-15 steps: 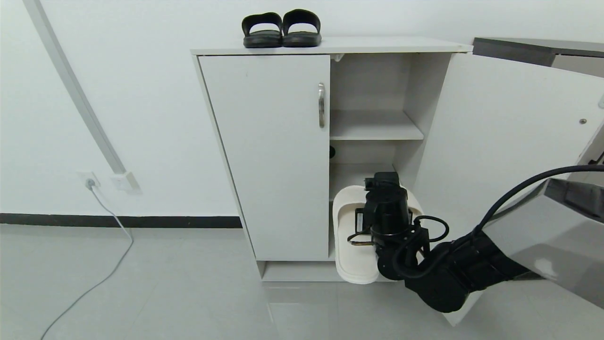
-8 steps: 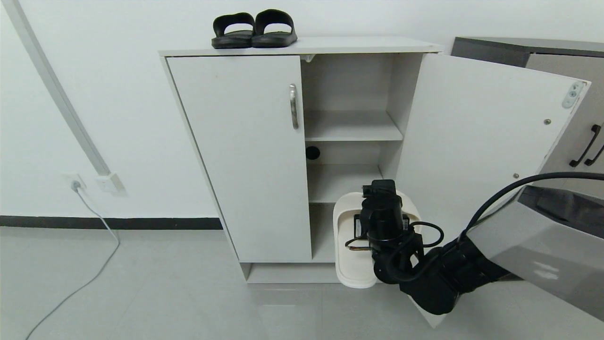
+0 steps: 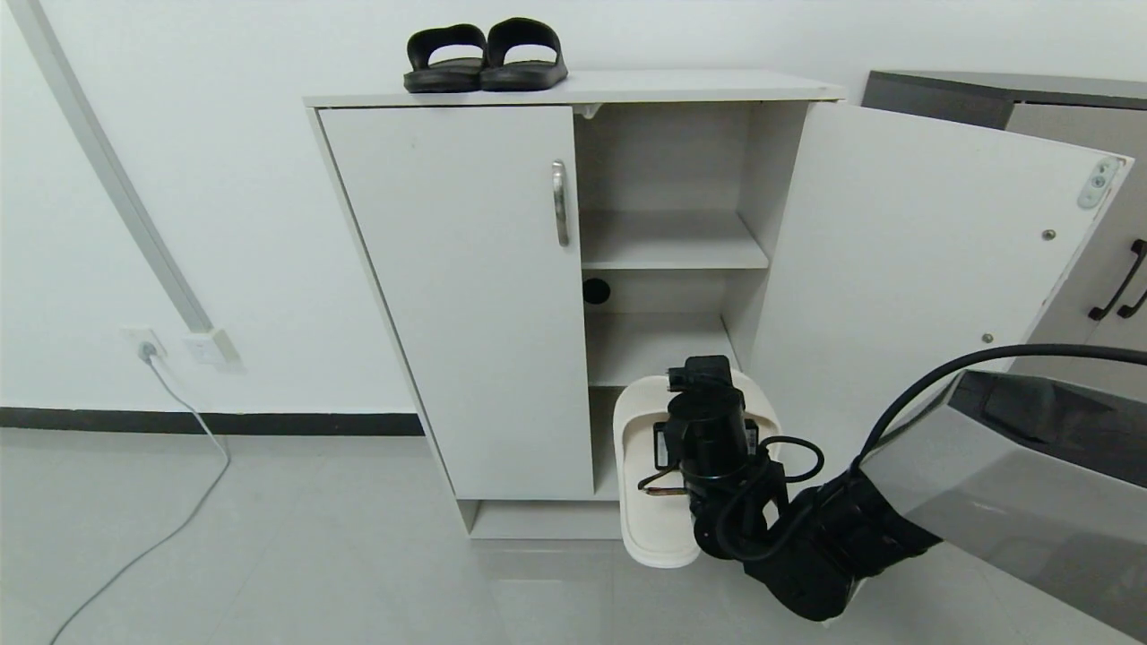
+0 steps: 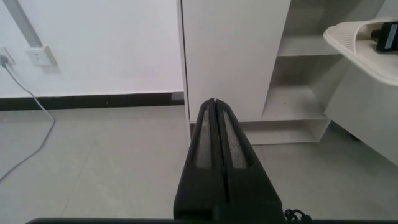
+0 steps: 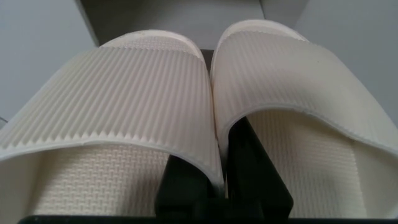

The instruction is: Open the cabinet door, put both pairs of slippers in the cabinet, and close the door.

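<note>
At the cabinet, right claw shifted white slippers leftward.

Grey cable trails from wall socket; dark-topped unit far right.

Head camera looks down on the cabinet; left wrist sees it well beyond the left gripper; right wrist sits close on the white slippers.
</note>
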